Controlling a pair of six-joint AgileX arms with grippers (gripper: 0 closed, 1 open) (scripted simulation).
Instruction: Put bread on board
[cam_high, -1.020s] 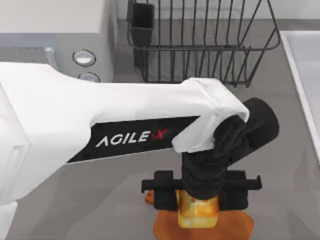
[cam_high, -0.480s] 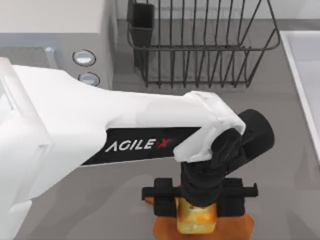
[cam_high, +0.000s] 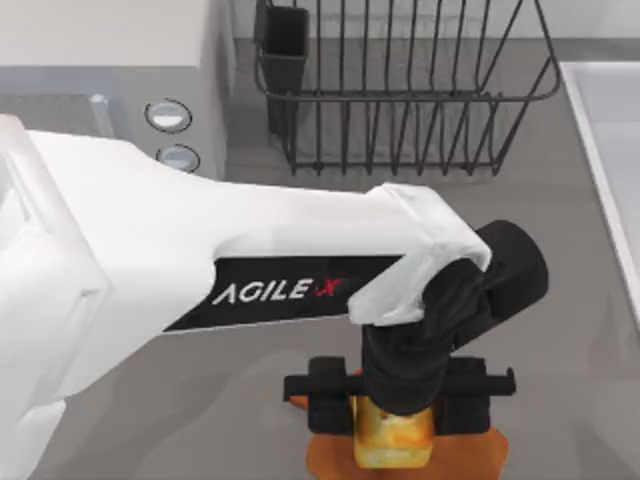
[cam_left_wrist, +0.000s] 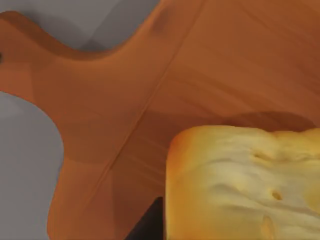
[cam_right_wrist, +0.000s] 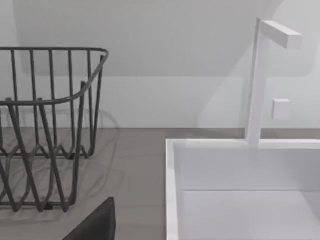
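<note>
My left gripper (cam_high: 395, 425) reaches down near the table's front edge, shut on the bread (cam_high: 392, 447), a golden-yellow chunk held between its black fingers. The orange-brown board (cam_high: 470, 455) lies directly under the bread, partly hidden by the gripper. In the left wrist view the bread (cam_left_wrist: 240, 185) hangs close over the board (cam_left_wrist: 200, 75), casting a shadow on the wood grain, with the board's stubby handle reaching onto the grey table. A dark finger (cam_left_wrist: 147, 227) shows beside the bread. A dark tip of my right gripper (cam_right_wrist: 95, 225) sits at the edge of the right wrist view.
A black wire dish rack (cam_high: 400, 90) stands at the back, behind the left arm. A white sink (cam_high: 610, 150) runs along the right side, with a faucet (cam_right_wrist: 260, 80) over it. An appliance with two round knobs (cam_high: 168, 115) is at the back left.
The left arm has shifted slightly toward the front edge, carrying the bread further over the board. Over the last half second it has hardly moved.
</note>
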